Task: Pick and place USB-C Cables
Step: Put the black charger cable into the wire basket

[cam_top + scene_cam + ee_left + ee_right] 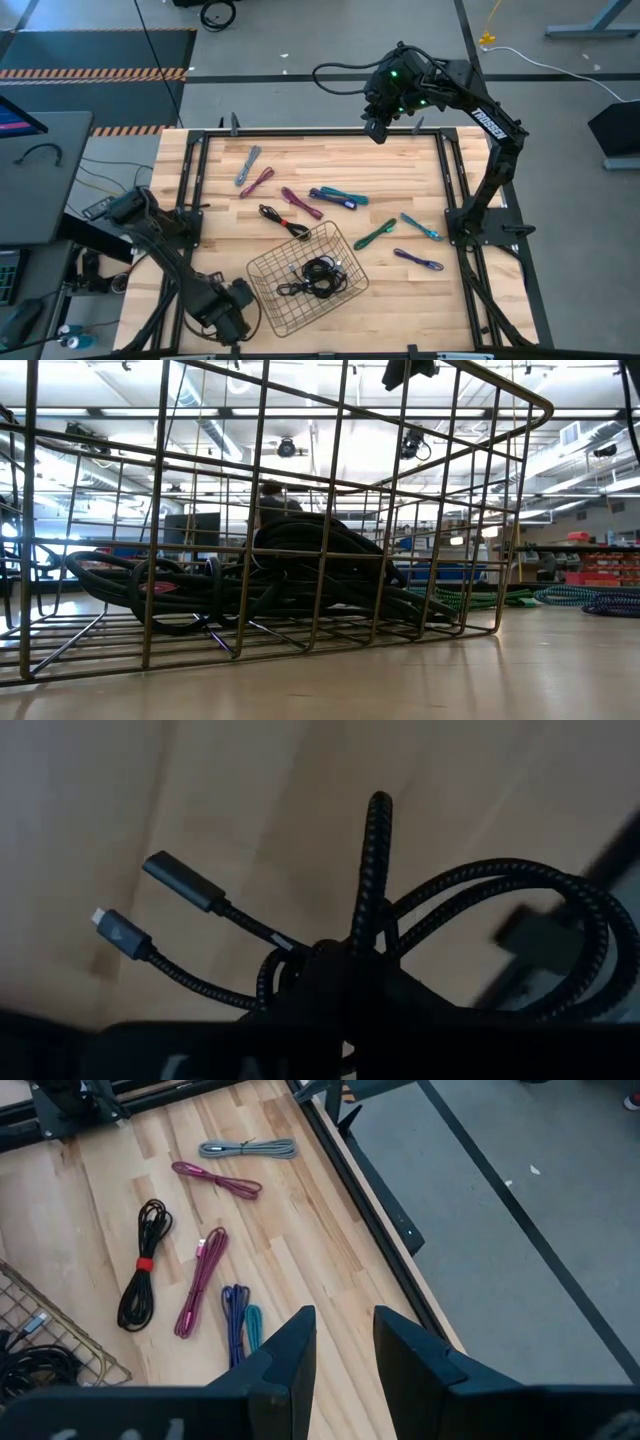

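Observation:
My left gripper [236, 316] is at the table's near left, beside the wire basket [262, 262], and is shut on a black braided USB-C cable [480, 890]. My right gripper [345, 1348] is open and empty above the table's far edge [378, 126]. Black cables [318, 276] lie coiled in the basket, and they also show in the low view [300, 570]. Loose on the wood lie a grey cable [248, 165], two magenta ones [258, 182] [300, 202], a black one with a red tie [283, 220], a dark blue one, a teal one [338, 196] beside it, a green one [373, 235], another teal one [420, 226] and a purple one [418, 261]. My left gripper holds the black cable's coiled bundle [352, 952] where its loops gather; the gripper's own dark body hides the exact place of contact. A loop [560, 910] and the two connector ends [180, 880] stick out past the fingers, clear of the wood.
A black metal frame [190, 170] runs round the wooden tabletop. Bare wood lies at the table's near right [420, 310] and near the far edge [330, 150]. A desk with a screen [30, 130] stands to the left of the table.

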